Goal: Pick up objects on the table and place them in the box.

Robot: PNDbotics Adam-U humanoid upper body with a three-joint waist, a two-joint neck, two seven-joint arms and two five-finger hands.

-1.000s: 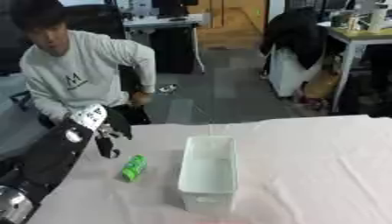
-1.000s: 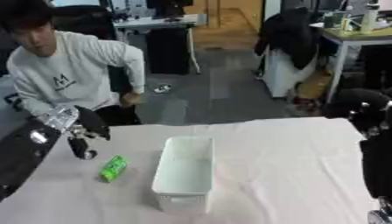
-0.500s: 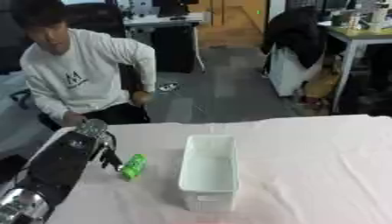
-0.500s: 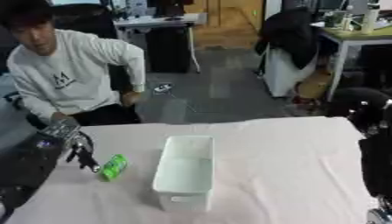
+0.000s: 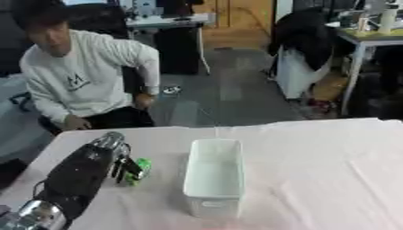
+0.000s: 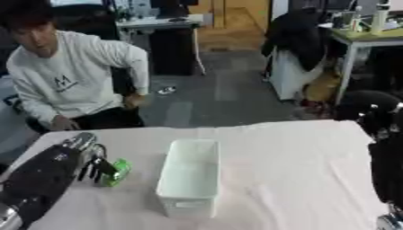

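A small green object [image 6: 118, 170] lies on the pale tablecloth, left of a long white box [image 5: 212, 204] that stands open in the middle. My left arm comes in from the lower left. My left hand [image 5: 119, 162] hangs over the green object's left side, open, with dark fingers [image 6: 92, 168] pointing down against it. Part of the object is hidden behind those fingers. The box looks empty inside. My right hand shows in the right eye view.
The table [image 5: 323, 170] stretches wide to the right of the box. Its far edge [image 5: 299, 122] runs behind the box. My black right arm [image 6: 387, 166] stands along the right edge of the right eye view.
My left hand has moved down and to the right, from beyond the green object to right against it. The green object and the box have not shifted.
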